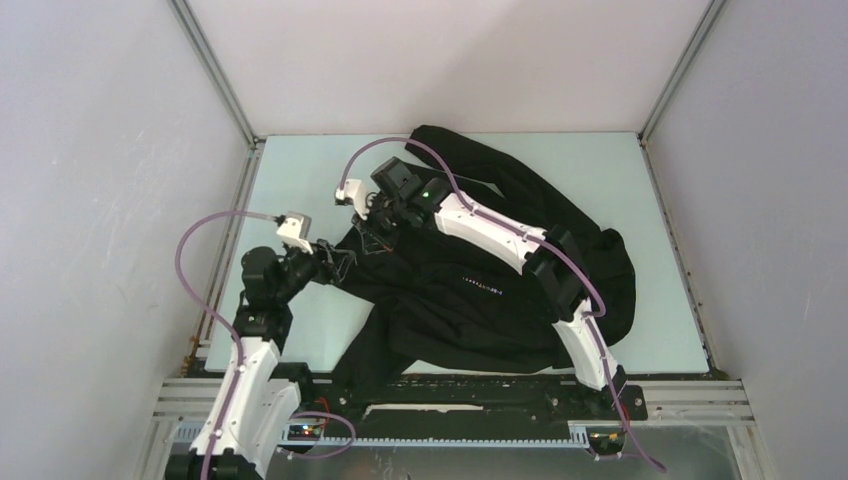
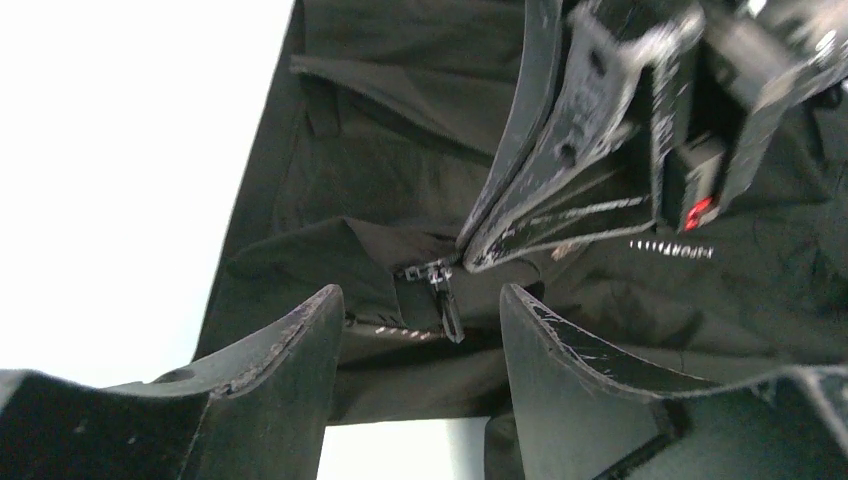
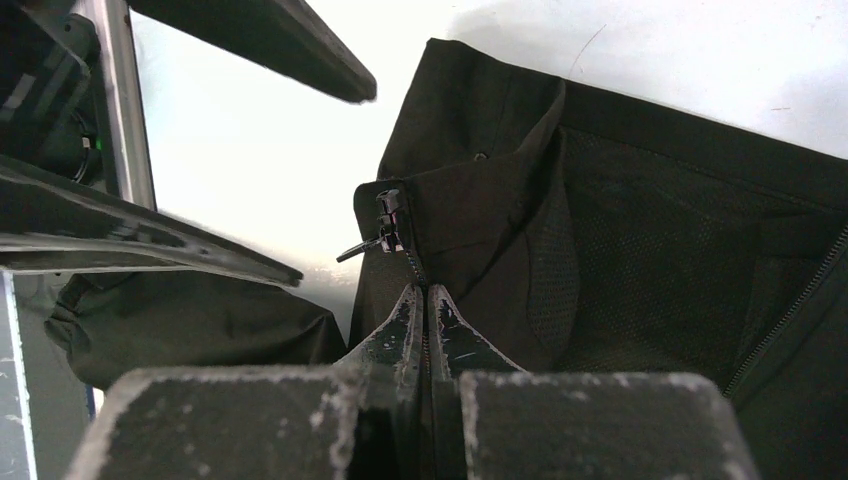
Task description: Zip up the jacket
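Observation:
The black jacket lies crumpled across the pale table, with a short line of pale lettering on its chest. My right gripper reaches over to the jacket's left part. In the right wrist view the right gripper is shut on the jacket's zipper edge, just below the zipper slider. My left gripper is open. The slider and its hanging pull tab sit just ahead of its fingertips, untouched. The right gripper's fingers show above, pinched on the fabric.
White enclosure walls with metal corner posts surround the table. A sleeve hangs toward the near edge. The right arm lies over the jacket. Purple cables loop from both wrists.

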You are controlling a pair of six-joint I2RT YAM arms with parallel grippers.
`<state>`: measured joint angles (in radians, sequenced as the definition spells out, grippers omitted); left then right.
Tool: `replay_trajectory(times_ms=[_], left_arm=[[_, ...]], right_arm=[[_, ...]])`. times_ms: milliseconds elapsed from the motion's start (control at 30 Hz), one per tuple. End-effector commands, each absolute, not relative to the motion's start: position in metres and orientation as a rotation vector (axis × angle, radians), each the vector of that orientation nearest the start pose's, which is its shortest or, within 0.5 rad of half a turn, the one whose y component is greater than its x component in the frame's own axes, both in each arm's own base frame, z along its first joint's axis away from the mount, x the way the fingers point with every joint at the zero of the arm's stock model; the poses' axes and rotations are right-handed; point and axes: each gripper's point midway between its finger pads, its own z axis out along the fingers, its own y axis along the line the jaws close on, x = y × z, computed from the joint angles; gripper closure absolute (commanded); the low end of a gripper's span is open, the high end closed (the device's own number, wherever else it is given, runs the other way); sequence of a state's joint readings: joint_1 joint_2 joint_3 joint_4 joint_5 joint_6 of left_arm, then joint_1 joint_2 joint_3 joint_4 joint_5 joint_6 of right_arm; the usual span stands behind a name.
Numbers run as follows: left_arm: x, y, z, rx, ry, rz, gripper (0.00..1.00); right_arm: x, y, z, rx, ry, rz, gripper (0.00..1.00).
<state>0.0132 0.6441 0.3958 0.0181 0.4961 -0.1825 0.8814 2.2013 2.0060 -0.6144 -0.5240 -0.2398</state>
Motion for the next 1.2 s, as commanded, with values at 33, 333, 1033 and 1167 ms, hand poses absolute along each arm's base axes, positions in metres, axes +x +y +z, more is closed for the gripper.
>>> replay_trajectory(times_ms=[33, 333, 1033, 1167], left_arm=[[0.272, -0.099, 0.189, 0.416, 1.773, -0.558, 0.36], [0.283, -0.096, 0.178, 0.350, 1.786, -0.568, 0.36], [0.290, -0.102, 0.169, 0.238, 1.832, -0.675, 0.57], [0.292, -0.100, 0.166, 0.205, 1.846, -0.664, 0.62]], right_arm=[[0.296, 0.485, 0.169, -1.493, 1.851, 0.988, 1.00], [0.294, 0.484, 0.174, -1.484, 1.837, 1.029, 1.00], [0.296, 0.483, 0.178, -1.459, 1.834, 1.046, 1.00], [0.297, 0.483, 0.177, -1.448, 1.839, 1.054, 1.00]])
